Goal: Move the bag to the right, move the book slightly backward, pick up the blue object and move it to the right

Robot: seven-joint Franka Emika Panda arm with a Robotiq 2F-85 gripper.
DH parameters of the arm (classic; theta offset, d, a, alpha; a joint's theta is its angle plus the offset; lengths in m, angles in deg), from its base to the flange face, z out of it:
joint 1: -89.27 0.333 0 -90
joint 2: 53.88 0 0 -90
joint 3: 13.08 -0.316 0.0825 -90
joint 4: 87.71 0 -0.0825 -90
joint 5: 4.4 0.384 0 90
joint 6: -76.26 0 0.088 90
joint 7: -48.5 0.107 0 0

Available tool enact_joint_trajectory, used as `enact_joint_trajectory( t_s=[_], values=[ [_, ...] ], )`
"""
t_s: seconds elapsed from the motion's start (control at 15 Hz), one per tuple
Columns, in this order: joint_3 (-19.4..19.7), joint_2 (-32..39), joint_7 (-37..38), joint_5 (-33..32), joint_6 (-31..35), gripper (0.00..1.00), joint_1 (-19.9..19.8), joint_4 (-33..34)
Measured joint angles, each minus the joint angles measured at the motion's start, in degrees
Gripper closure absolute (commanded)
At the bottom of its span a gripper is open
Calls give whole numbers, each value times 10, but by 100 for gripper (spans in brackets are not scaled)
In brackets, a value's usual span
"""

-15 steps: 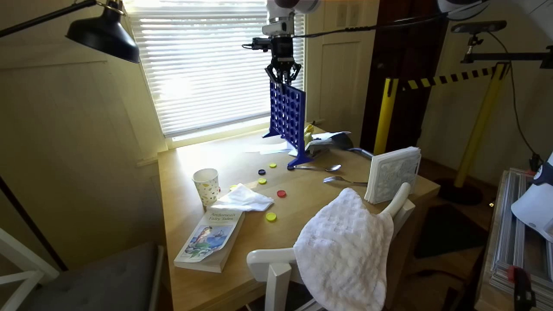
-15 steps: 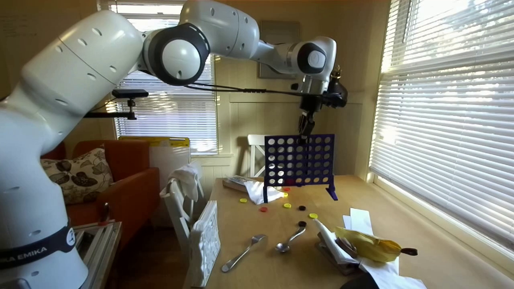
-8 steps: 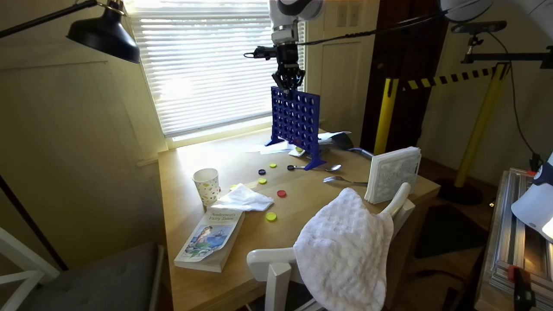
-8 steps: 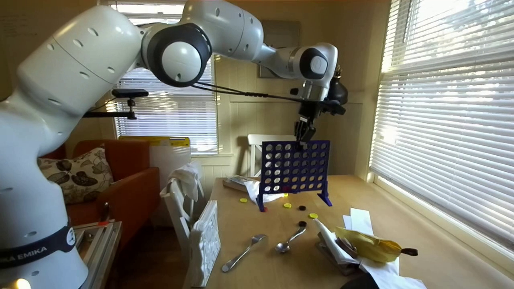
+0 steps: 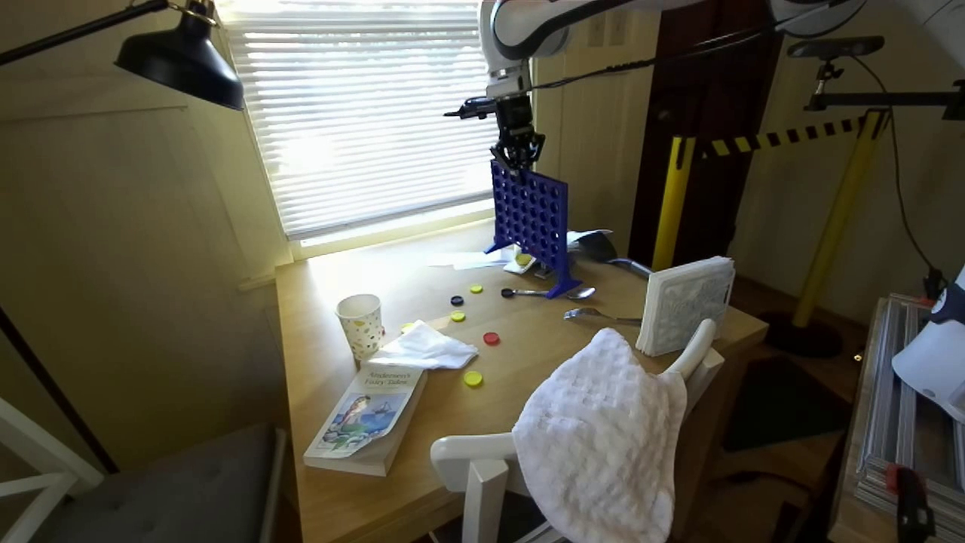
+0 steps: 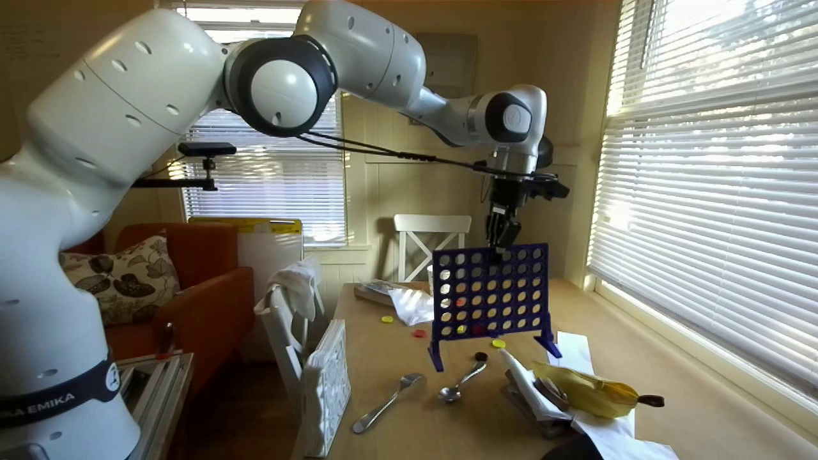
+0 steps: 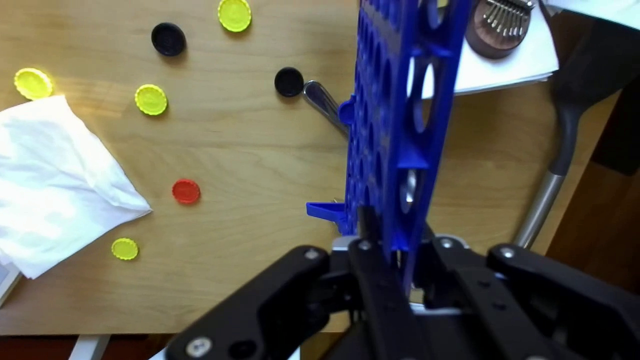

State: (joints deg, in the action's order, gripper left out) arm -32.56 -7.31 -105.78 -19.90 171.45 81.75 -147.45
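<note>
A Robotiq gripper (image 5: 519, 174) pinches the top edge of an upright dark-blue Connect Four frame (image 5: 530, 213) in an exterior view, its jaws nearly together with only the thin panel between them. The frame's feet appear to hang just above the wooden table (image 5: 452, 407) and a spoon (image 5: 532, 292), though the angle makes the gap hard to judge. Well apart from it, a speckled paper cup (image 5: 359, 326), a white napkin (image 5: 426, 348) and a paperback (image 5: 366, 422) of "Andersen's Fairy Tales" sit close to one another, and a white towel (image 5: 603, 437) drapes a white chair (image 5: 482, 451).

In an exterior view, the white Franka arm (image 6: 364, 61) spans the upper picture, the frame hanging from its gripper beyond a yellow pouch (image 6: 591, 391) near white papers (image 6: 575, 350). A fork (image 6: 386, 403) rests near the spoon.

In the wrist view, black fingers (image 7: 372, 285) straddle the blue panel. Yellow discs (image 7: 151, 100), black discs (image 7: 168, 39) and a red disc (image 7: 186, 191) dot the table to its left; a kalimba (image 7: 492, 35) and a black spatula (image 7: 567, 131) lie to its right.
</note>
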Motion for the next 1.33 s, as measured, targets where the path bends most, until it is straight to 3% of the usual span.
enact_joint_trajectory(
  t_s=[0.53, 1.33],
  values=[
    [81, 0, 16, 34, 61, 96, 52, -9],
    [88, -4, 15, 153, 111, 96, 35, -50]
  ],
)
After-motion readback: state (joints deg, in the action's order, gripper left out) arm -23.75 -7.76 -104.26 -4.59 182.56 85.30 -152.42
